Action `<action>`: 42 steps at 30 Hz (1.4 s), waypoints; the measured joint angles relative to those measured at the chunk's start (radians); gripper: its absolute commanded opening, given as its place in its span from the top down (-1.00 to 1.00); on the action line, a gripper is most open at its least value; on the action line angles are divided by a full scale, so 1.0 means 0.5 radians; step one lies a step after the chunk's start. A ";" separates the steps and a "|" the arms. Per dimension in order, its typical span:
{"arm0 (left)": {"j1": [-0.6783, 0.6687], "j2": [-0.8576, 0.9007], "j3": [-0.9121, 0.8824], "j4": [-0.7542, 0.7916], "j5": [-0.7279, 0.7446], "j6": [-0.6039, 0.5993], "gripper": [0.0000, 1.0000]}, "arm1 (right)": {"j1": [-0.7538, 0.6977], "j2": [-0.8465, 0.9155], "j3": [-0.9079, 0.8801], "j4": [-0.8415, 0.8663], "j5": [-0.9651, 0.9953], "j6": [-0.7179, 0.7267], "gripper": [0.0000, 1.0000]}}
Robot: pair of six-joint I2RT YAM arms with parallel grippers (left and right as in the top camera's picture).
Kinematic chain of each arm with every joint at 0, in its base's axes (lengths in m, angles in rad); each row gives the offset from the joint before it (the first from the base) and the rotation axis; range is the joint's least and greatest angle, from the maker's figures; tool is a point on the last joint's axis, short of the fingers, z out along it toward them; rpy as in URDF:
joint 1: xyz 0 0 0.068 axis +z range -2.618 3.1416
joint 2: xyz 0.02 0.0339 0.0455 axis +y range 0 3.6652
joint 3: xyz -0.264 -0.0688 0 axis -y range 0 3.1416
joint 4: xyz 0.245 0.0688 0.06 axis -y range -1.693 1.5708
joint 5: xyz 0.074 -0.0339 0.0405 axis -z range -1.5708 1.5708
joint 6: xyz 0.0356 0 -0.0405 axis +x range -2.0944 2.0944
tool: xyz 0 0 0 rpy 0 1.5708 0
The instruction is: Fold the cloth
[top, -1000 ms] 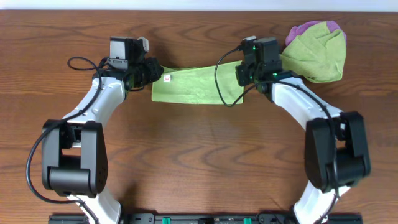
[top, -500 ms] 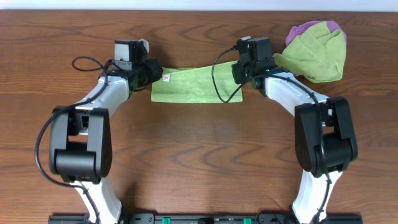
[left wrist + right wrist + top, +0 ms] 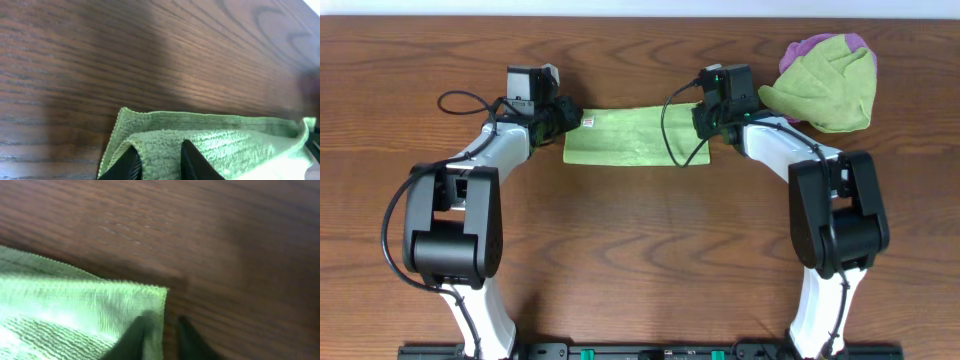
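Logged slight inward shift of both wrists, cloth (image 3: 630,138) unmoved as strip at far centre, with left gripper (image 3: 159,152) letting go of its top layer, right gripper (image 3: 162,325) near-closed at corner, hold unclear; release already under way.

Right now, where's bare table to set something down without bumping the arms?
The widest free patch is the table on the near side of the green cloth, between the two arms. A narrow strip runs behind the cloth along the far edge. Crowded: the cloth's ends, where the left gripper and right gripper sit, and the cloth pile far right.
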 measured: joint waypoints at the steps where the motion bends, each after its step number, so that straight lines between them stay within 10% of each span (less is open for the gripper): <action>1: 0.000 0.000 0.000 0.000 -0.001 0.005 0.28 | 0.000 0.000 0.001 -0.007 -0.002 -0.004 0.25; 13: 0.002 0.000 0.000 0.002 -0.015 0.018 0.03 | 0.000 -0.070 0.002 -0.259 0.004 -0.005 0.16; 26: 0.032 -0.101 0.000 -0.106 -0.021 0.072 -0.69 | 0.000 -0.389 0.002 -0.693 -0.045 0.185 -0.04; 33: 0.021 -0.271 0.002 -0.195 0.023 0.091 0.05 | -0.001 -0.652 0.002 -0.951 -0.385 0.495 -0.61; 42: -0.163 -0.220 0.002 -0.209 -0.040 0.190 0.50 | -0.002 -0.673 -0.063 -0.942 -0.604 0.826 -0.78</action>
